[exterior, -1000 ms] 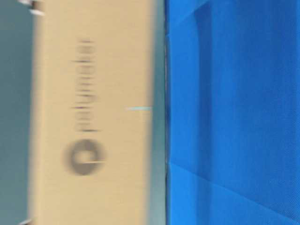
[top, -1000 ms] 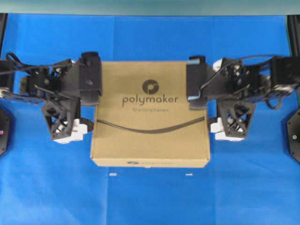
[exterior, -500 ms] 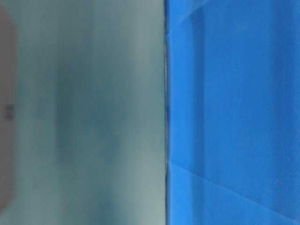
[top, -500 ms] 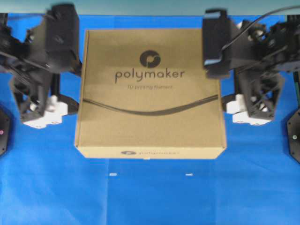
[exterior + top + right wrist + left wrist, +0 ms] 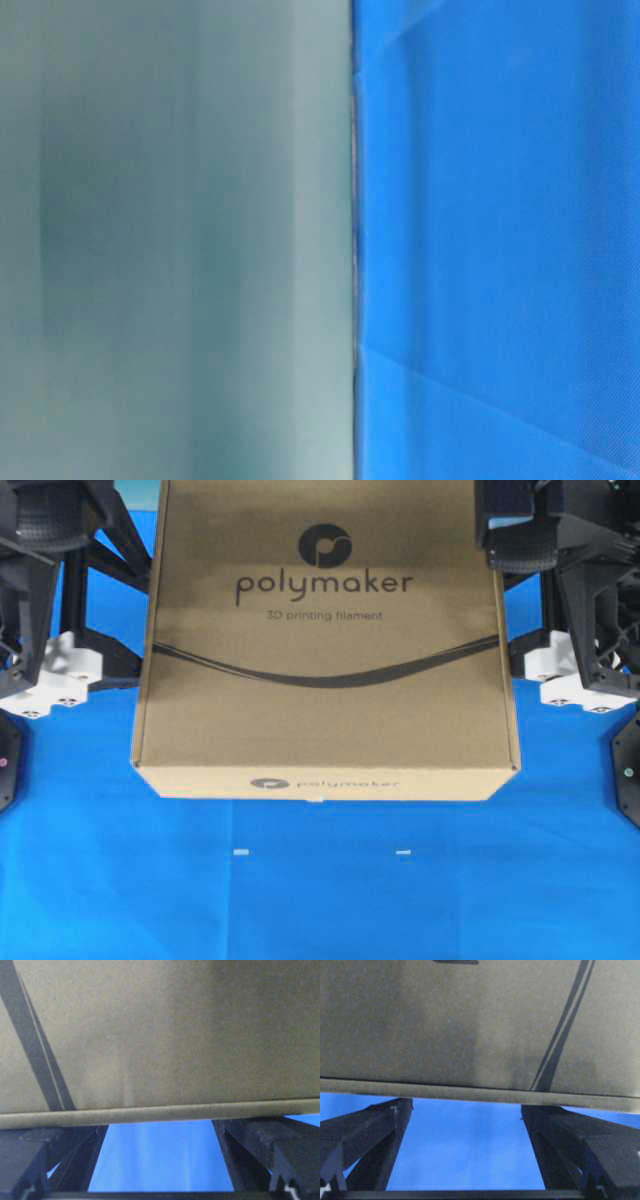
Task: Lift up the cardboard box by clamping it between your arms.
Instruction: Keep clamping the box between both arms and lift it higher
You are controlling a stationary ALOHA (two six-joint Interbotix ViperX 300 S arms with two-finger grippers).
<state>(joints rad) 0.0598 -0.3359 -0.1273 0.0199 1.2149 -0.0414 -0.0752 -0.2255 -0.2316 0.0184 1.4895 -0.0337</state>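
Two arms hold the cardboard box (image 5: 325, 640) between them, one pressed to each side edge, and it hangs well above the blue cloth (image 5: 320, 900), close under the overhead camera. The left gripper (image 5: 470, 1157) and the right gripper (image 5: 160, 1152) both stand spread wide with nothing between their fingers; each wrist view shows the box's edge lying across the two fingers, with blue cloth far below. So the box is squeezed, not pinched.

Judging by its look, the box is stiff and flat, with smooth sides that could slide against the black plastic. Its weight cannot be read, though nothing about it sags. The hold belongs at the middle of the two opposite sides, level with each other, or the box may tip toward its near edge.

Around it there is little: two small white marks (image 5: 240, 852) on the cloth and dark round bases (image 5: 628, 775) at the far edges. Nothing stands in the way. The table-level view shows only cloth and a grey wall (image 5: 170, 240).
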